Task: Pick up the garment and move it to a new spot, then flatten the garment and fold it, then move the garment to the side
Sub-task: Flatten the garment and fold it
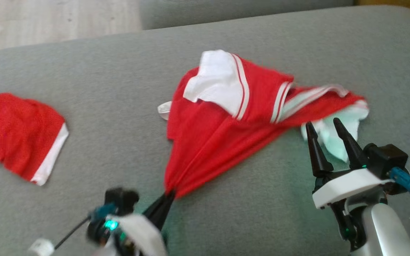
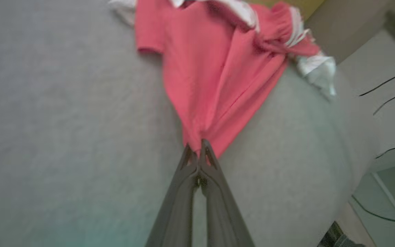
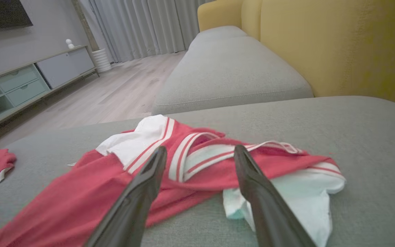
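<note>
The garment is a red shirt with white sleeves and striped trim, lying crumpled on the grey couch cushion. My left gripper is shut on its near red corner, and the fabric stretches in taut folds from the pinch. The left wrist view has the same pinch, with the left gripper closed on the garment. My right gripper stands open just short of the white sleeve at the garment's right end. In the right wrist view its fingers frame the garment with nothing between them.
A second red piece with a white hem lies at the cushion's left. Another grey cushion and a yellow backrest lie beyond. Wood floor and a low cabinet are off the far edge.
</note>
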You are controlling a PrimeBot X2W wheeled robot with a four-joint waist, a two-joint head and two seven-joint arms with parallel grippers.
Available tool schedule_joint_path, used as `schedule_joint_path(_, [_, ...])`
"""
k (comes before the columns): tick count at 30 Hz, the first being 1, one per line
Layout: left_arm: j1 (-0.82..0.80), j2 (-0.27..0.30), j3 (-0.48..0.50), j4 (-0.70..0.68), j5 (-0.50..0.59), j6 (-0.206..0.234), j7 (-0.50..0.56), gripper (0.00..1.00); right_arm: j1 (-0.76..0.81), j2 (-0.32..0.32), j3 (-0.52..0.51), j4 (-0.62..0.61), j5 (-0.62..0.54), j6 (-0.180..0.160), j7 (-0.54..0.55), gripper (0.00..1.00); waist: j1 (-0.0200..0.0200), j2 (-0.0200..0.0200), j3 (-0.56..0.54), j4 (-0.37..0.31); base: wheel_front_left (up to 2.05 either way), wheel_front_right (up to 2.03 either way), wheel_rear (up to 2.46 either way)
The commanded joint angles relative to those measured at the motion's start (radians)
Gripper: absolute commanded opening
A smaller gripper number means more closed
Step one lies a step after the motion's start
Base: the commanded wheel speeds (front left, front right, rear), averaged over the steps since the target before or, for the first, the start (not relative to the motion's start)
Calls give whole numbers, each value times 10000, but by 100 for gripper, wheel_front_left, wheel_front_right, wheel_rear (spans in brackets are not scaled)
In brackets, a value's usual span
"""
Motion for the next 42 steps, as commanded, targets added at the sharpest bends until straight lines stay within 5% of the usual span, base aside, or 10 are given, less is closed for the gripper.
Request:
schedule_joint_path(1, [-17,391,301,-575,24,261,195,0,-82,8,215,-404,18,77,21,100,1,0,-77,226,0,0,0])
schedule_joint_path(8, [1287,1498,358,-2340,-211,1606,1812,0,-85,8,199,-455,-19,77,112,100,1,0,-161,706,0,0,0])
schedule_joint_path(9, [1392,1564,446,-2673,-163,1885,1829,100,-94,8,206,-452,-16,77,132,100,1,0,-193,760,0,0,0])
schedule_joint_path(21, [279,1136,1053,-3395,263,2648,1317,100,-127,9,223,-527,42,77,153,100,1,0,-120,499,0,0,0])
schedule_joint_path(26, [-1301,650,340,-1681,1429,2555,1339,100,-280,9,347,-577,79,77,141,100,1,0,190,247,0,0,0])
schedule_joint_path(42, [-3294,-567,-199,2074,1970,2636,1513,100,-527,9,446,-452,175,77,-20,100,1,0,657,-488,0,0,0])
